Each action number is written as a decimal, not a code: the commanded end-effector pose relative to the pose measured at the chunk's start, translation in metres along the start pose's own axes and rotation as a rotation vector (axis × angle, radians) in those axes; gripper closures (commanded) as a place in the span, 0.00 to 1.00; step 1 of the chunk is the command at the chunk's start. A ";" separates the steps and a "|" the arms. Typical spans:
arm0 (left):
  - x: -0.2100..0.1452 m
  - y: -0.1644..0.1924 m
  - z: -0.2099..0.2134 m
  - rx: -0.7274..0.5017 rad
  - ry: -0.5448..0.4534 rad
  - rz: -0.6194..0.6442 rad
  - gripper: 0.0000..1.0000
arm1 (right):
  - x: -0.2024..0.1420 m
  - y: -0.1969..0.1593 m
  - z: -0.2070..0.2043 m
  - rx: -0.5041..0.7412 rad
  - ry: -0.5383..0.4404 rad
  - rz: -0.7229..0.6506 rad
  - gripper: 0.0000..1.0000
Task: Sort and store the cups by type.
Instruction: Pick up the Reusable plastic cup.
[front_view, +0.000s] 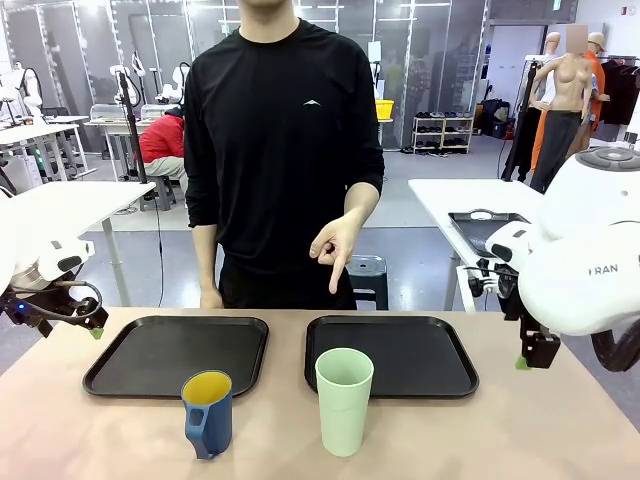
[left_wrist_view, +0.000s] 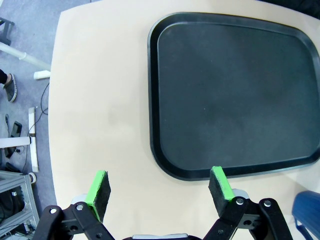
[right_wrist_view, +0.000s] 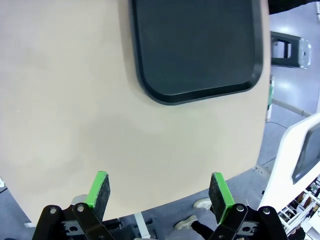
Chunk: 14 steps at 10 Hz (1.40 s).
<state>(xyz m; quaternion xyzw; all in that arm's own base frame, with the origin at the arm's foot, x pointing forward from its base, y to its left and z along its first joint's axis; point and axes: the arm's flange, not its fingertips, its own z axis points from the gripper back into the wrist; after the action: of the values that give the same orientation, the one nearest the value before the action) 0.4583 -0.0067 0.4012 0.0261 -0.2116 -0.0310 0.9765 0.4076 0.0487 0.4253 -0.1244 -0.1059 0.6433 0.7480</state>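
Front view: dark-blue cup (front_view: 208, 415) w/ yellow inside stands upright on the counter (front_view: 80, 440), close to the near edge, just in front of the left tray (front_view: 175, 355), handle on its near side. Mint-green tumbler (front_view: 344, 400) stands upright to its right, in front of the right tray (front_view: 392, 352), its rim overlapping that tray's near edge in the pic. Cups are apart, not touching. Both trays are black, side by side w/ a gap btwn. A person stands at the far side, one hand (front_view: 336, 248) pointing a finger down above the right tray's far edge. Left claw (front_view: 92, 325) hangs above the counter outboard of the left tray. Right claw (front_view: 532, 355) hangs past the right tray's outer side. Their spread is hard to read from here.

Left wrist view: left claw's green pads (left_wrist_view: 98, 192) are wide apart, nothing btwn, above bare counter beside the left tray's corner. A blue sliver of the dark-blue cup (left_wrist_view: 307, 215) sits at bottom right.

Right wrist view: right claw is likewise wide, its green pads (right_wrist_view: 220, 190) over bare counter, the right tray farther up, counter edge & floor alongside
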 end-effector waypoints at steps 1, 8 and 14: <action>0.000 0.001 -0.001 0.001 0.002 0.002 0.00 | 0.002 0.005 -0.021 0.134 -0.034 0.118 0.00; 0.000 0.001 -0.001 0.001 0.002 0.002 0.00 | 0.003 0.054 -0.080 0.230 -0.543 0.137 0.00; 0.000 0.001 -0.001 0.001 0.002 0.002 0.00 | 0.001 0.070 -0.125 0.268 -1.088 0.080 0.00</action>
<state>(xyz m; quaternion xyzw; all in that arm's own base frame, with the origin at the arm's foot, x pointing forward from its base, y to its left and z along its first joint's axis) 0.4582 -0.0066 0.4012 0.0261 -0.2115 -0.0309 0.9765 0.3946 0.0535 0.3089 0.2986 -0.3843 0.6577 0.5749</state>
